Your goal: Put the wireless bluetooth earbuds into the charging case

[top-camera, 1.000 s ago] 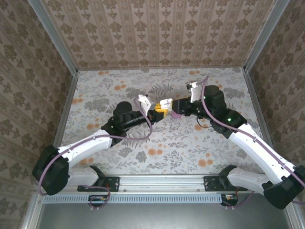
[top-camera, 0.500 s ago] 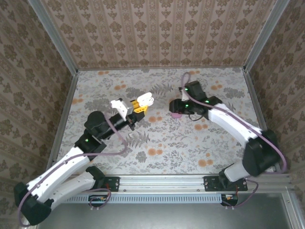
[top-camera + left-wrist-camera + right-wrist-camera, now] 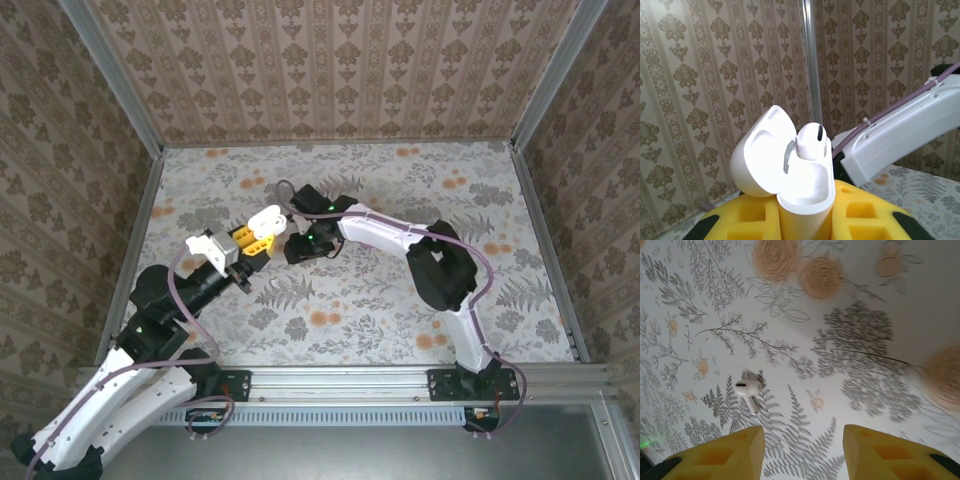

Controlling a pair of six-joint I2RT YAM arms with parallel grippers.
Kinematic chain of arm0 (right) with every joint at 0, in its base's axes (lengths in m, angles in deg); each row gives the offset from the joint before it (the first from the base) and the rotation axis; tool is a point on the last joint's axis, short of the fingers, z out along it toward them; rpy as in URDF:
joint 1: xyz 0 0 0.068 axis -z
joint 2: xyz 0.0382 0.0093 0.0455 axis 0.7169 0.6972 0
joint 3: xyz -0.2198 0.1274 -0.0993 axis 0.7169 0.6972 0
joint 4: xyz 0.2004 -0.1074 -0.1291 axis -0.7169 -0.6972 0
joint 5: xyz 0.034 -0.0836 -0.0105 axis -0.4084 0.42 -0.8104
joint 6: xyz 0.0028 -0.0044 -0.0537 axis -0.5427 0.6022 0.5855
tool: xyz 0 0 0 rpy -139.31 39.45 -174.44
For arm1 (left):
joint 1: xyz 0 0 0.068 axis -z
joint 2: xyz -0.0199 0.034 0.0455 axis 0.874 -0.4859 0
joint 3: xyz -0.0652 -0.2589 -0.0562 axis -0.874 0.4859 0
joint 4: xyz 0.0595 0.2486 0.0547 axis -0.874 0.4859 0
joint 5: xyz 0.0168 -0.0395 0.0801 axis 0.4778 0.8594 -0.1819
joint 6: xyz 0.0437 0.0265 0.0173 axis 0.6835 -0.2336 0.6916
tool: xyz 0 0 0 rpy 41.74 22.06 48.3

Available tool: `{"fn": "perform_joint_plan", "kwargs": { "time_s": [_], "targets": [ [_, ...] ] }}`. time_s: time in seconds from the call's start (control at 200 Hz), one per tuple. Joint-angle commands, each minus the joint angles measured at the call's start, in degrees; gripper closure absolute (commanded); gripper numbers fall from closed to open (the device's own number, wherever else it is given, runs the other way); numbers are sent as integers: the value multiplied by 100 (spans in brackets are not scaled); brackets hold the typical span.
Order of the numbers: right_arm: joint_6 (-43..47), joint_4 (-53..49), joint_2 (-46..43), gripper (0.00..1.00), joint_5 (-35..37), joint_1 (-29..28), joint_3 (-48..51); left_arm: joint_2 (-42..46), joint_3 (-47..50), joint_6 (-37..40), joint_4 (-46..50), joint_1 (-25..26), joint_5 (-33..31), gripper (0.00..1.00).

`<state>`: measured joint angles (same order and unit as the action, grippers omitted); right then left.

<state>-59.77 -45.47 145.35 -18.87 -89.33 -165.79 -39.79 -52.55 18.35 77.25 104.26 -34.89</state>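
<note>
Since the earlier frame, the right arm has swung left toward centre and the left arm has drawn back. Left gripper pinches the open charging case; its wrist view reveals a seated earbud. Right gripper, fingers spread, hovers over a loose white earbud on the table
</note>
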Motion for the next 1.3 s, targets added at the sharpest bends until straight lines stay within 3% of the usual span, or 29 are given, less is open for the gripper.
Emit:
{"fn": "perform_joint_plan", "kwargs": {
  "time_s": [0.0, 0.41, 0.88, 1.295],
  "targets": [
    [57, -446, 478, 53, -184, -199, -636, 127, -161, 179, 240, -35, -102, 84],
    [127, -979, 1432, 55, 133, -682, -1774, 142, -272, 252, 342, -38, -37, 84],
    [622, -2149, 2181, 57, 1054, -1031, -3021, 117, -272, 219, 308, -46, -23, 83],
    [687, -2404, 2294, 64, 1468, -1193, -3179, 81, -242, 178, 247, -48, -20, 83]
  ]
}}
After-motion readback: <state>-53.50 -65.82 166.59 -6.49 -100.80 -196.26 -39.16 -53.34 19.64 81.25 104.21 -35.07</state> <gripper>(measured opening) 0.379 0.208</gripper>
